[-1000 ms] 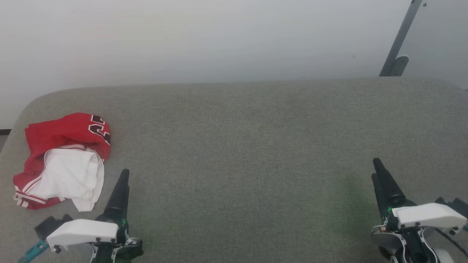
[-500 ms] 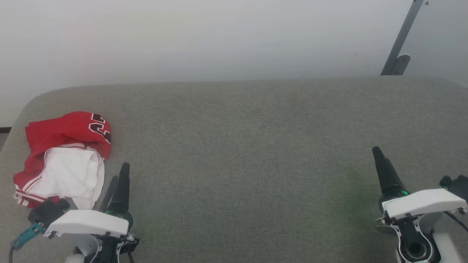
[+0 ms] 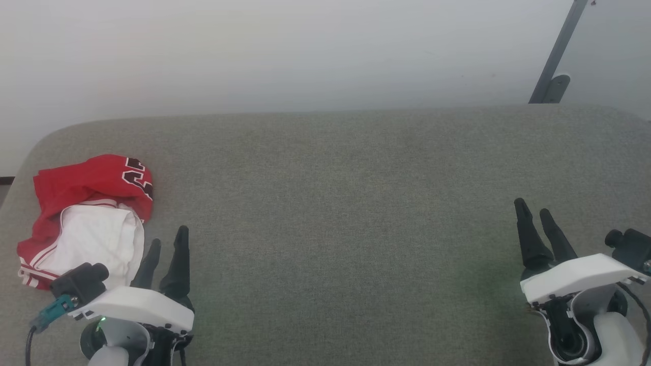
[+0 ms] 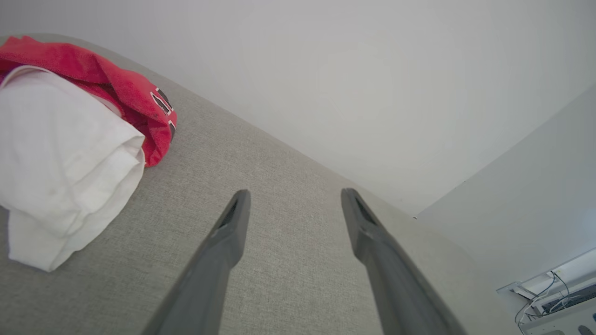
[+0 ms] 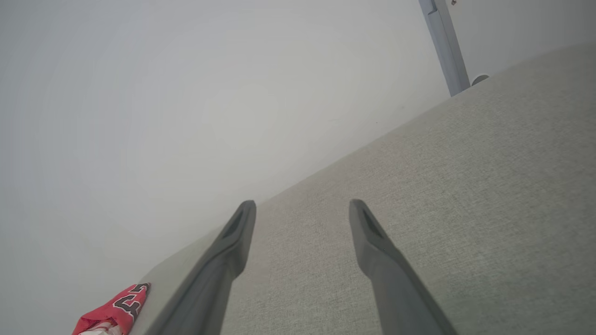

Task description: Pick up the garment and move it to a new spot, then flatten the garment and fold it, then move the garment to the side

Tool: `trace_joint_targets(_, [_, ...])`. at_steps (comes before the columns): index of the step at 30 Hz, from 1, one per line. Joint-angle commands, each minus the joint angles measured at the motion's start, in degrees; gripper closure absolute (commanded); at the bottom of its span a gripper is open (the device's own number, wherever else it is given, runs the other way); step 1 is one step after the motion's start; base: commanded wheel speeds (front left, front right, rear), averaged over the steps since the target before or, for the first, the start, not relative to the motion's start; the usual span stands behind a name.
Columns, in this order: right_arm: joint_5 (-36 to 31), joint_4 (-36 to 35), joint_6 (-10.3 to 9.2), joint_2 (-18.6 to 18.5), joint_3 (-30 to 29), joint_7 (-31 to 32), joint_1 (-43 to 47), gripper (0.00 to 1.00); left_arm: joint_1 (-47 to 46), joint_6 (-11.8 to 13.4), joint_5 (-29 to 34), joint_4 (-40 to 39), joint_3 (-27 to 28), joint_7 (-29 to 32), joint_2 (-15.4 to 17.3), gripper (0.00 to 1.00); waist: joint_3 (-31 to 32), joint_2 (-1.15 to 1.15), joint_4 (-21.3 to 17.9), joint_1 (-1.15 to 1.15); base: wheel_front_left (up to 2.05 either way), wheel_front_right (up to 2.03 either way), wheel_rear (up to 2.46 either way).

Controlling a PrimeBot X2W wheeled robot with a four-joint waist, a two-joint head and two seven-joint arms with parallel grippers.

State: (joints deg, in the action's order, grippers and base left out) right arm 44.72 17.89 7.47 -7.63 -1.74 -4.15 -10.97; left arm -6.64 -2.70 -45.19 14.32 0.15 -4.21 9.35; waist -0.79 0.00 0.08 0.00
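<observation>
The garment [image 3: 86,213] is a crumpled heap of red shorts with white lining turned outward and a black number showing, lying at the left end of the grey table [image 3: 335,193]. In the left wrist view the garment [image 4: 70,139] fills the upper left, apart from the fingers. My left gripper [image 3: 168,240] stands open just right of the heap's near edge, nothing between its fingers. My right gripper [image 3: 534,208] is open over bare cloth at the right end. In the right wrist view, a red corner of the garment [image 5: 114,311] peeks in at the lower left.
A pale wall runs behind the table's far edge. A grey metal post [image 3: 557,56] with a bracket leans at the back right. The table's left corner is rounded, close to the heap.
Both wrists have rolled, so each gripper's two fingers now show side by side and spread. The right gripper has moved slightly forward. The garment lies as before.
</observation>
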Motion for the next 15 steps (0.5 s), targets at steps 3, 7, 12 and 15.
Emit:
trace_joint_targets(3, [-4.8, 0.2, 0.02, -0.5, 0.0, -1.1, -2.2, 0.0, -1.8, 0.4, 3.4, -0.4, -0.6, -1.0, 1.1, 0.0, 0.1, 0.0, 0.0, 0.0, 0.0, 0.0, 0.0])
trace_joint_targets(7, [-8.8, 1.2, 0.02, -0.4, -0.4, -1.8, -2.7, 0.0, -1.9, 0.6, 6.2, -0.5, -1.0, -1.7, 1.8, 0.0, 0.1, 0.0, 0.0, 0.0, 0.0, 0.0, 0.0])
trace_joint_targets(12, [-13.4, 2.2, 0.02, -0.5, -0.5, -2.7, -3.3, 0.0, -1.8, 1.0, 9.6, -0.9, -1.7, -2.6, 2.4, 0.0, 0.3, 0.0, -0.1, 0.0, 0.0, 0.0, 0.0])
trace_joint_targets(15, [-15.1, 2.5, 0.02, -0.6, -0.4, -3.0, -3.6, 0.0, -1.6, 1.3, 10.8, -1.0, -1.9, -2.9, 2.5, 0.0, 0.3, 0.0, -0.1, 0.0, 0.0, 0.0, 0.0])
